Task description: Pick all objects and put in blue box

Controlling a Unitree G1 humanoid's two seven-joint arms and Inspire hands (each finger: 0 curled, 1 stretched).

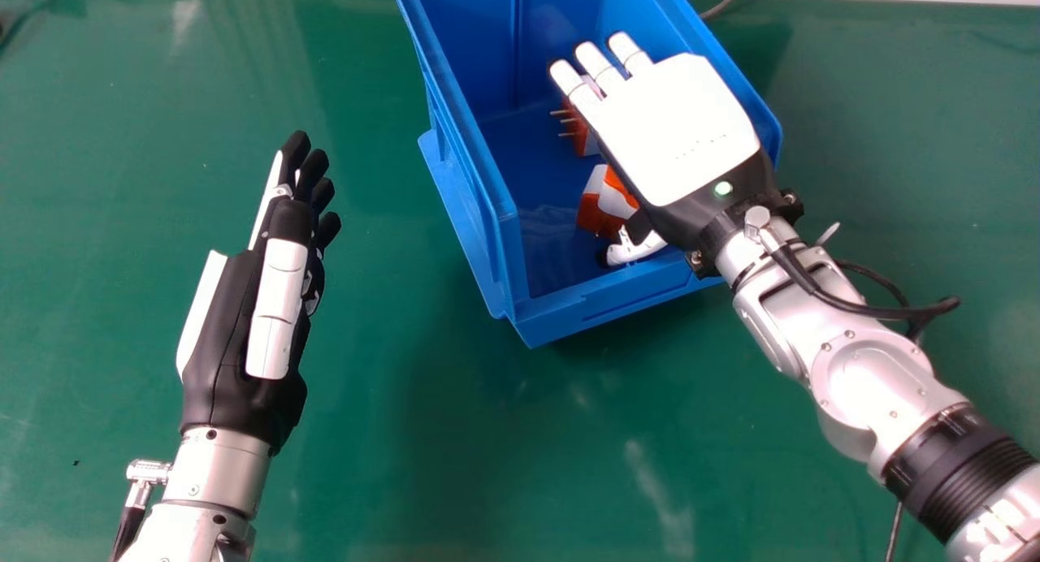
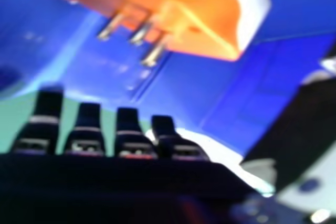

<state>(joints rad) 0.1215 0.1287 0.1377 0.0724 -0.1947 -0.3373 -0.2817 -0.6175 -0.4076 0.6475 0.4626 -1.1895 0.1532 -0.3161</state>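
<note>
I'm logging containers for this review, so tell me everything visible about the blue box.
The blue box looks like smooth moulded plastic, with raised rims, ribbed walls and an open top. It stands upright on the green table. Orange and white objects are inside, at least one with metal pins. The right robot hand hangs over it, hiding part of the interior; whether they touch is unclear.

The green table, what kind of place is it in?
Maybe a robot lab or workshop: there's a plain green table, a silver robot arm with cables, and a blue box holding orange-and-white plugs.
</note>
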